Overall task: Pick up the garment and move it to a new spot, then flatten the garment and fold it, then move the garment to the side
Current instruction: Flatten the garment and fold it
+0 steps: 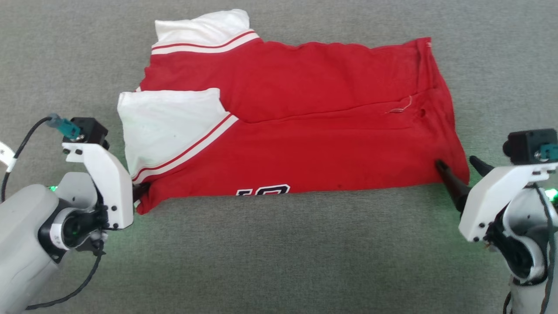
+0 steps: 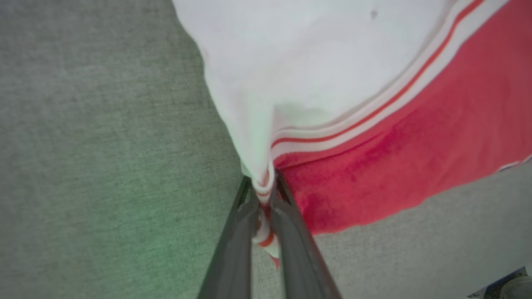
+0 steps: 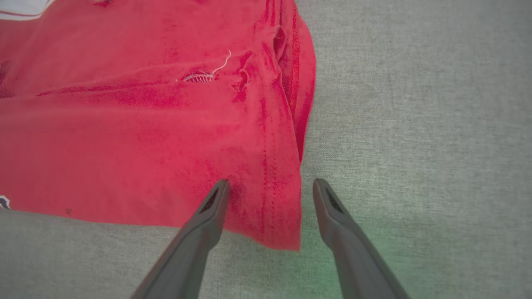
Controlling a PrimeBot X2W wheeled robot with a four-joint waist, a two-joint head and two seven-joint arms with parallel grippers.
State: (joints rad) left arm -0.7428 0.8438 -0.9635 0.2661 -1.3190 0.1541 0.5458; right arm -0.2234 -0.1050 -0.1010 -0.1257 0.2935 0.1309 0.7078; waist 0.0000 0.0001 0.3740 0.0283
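The shirt [image 1: 296,131] lies folded lengthwise on the gray fabric surface [image 1: 279,261], spreading from the middle of the head view toward 12 o'clock. Its white sleeves sit toward 10 o'clock and its hem toward 3 o'clock. One white sleeve [image 1: 168,126] with striped trim lies folded over the red body, and a strip of black, white-edged lettering [image 1: 263,190] peeks out along the near edge. A loose pale thread [image 1: 399,109] lies on the red cloth near the hem.

The left gripper [image 1: 141,189] is at 8 o'clock of the head view, at the shirt's near sleeve corner. In the left wrist view its jaws [image 2: 262,185] are pressed nearly together, pinching a bunch of white and striped cloth.

The right gripper [image 1: 455,165] is at 4 o'clock, at the near hem corner. Its jaws [image 3: 270,185] are spread wide and hold nothing. One finger [image 3: 212,207] is over the red cloth and the other [image 3: 332,207] is over the gray surface just beside the hem.
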